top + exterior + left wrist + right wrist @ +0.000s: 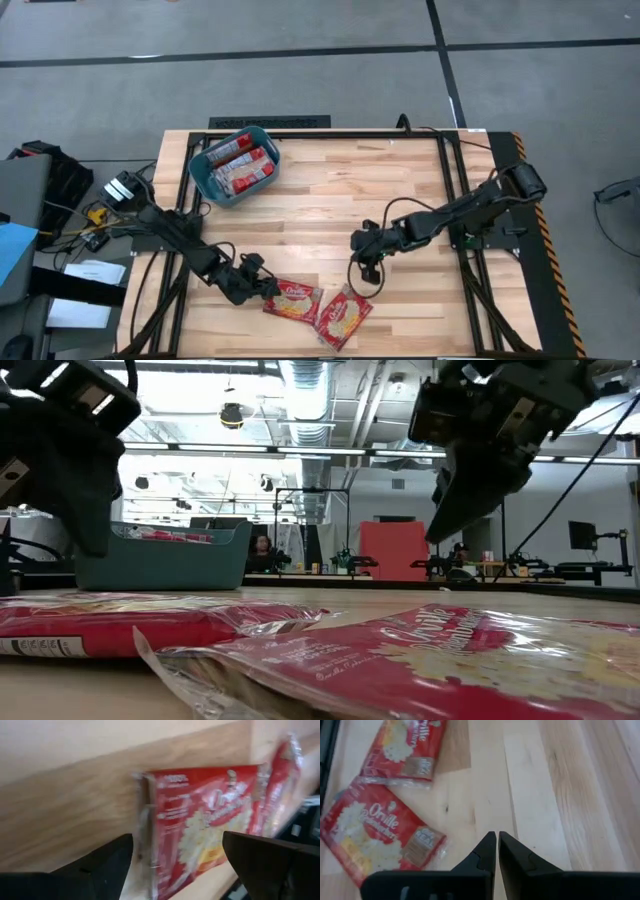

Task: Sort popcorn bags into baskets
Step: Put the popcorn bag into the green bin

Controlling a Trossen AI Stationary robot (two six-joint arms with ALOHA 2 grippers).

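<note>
A teal bin (212,182) sits at the far left of the wooden table (330,200), holding several red popcorn bags (243,165). Two more bags lie flat at the near edge, one (292,301) just beside the other (343,316). The left gripper (268,287) hovers at the first bag, jaws spread wide. The right gripper (366,272) hangs just above the second, jaws closed and empty.

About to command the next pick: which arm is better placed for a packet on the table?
Left. Its open left gripper faces the nearest flat red popcorn packet; the right gripper is shut, empty.
</note>
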